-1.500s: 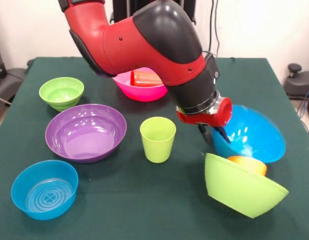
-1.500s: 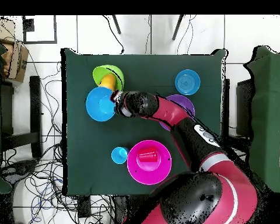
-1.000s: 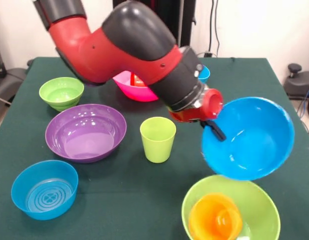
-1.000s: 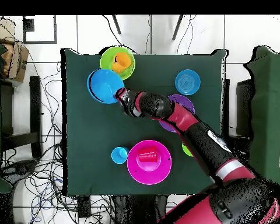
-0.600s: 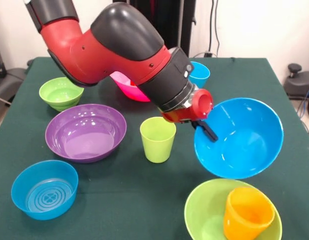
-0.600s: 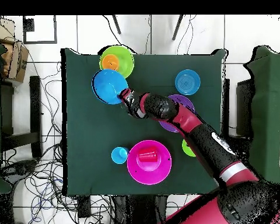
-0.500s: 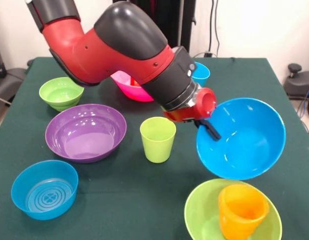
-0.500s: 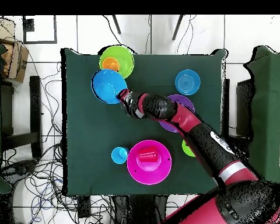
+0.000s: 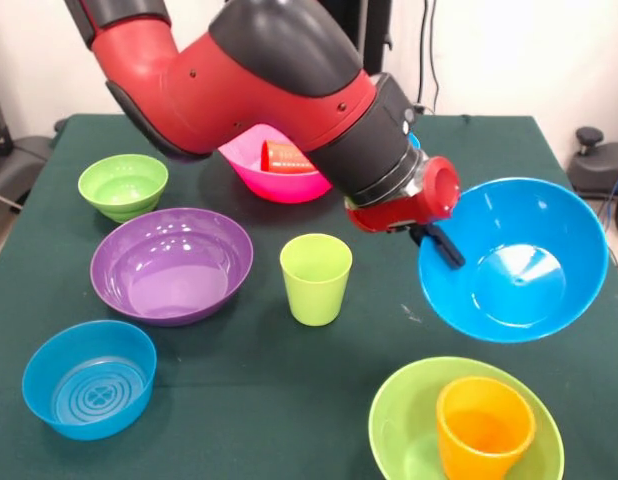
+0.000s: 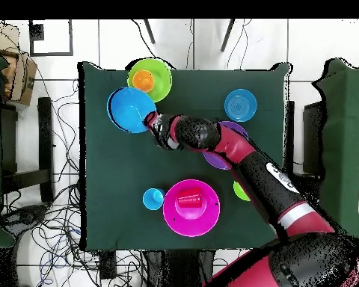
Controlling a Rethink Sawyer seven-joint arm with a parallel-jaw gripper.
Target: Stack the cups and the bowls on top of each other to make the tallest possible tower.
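At the left of the front view, on the green-clothed surface (image 9: 239, 400), stand a small lime green bowl (image 9: 123, 185), a large purple bowl (image 9: 172, 263) and a small blue bowl (image 9: 88, 378) with a ringed base, all upright and apart. At centre a lime green cup (image 9: 316, 278) stands alone; behind it the large pink bowl (image 9: 279, 168) holds a red cup (image 9: 289, 156). To the right the gripper (image 9: 441, 245) has its jaws clenched on the rim of the large blue bowl (image 9: 513, 259), held clear above the surface. A second and a half ago this bowl lay with the tipped pile; the pile is now parted, the large lime green bowl (image 9: 409, 430) sitting upright with the orange cup (image 9: 484, 428) standing inside. Judgement: tower height is lost and restacking is needed. All pieces are glossy, smooth plastic, rounded bowls and tapered tumblers
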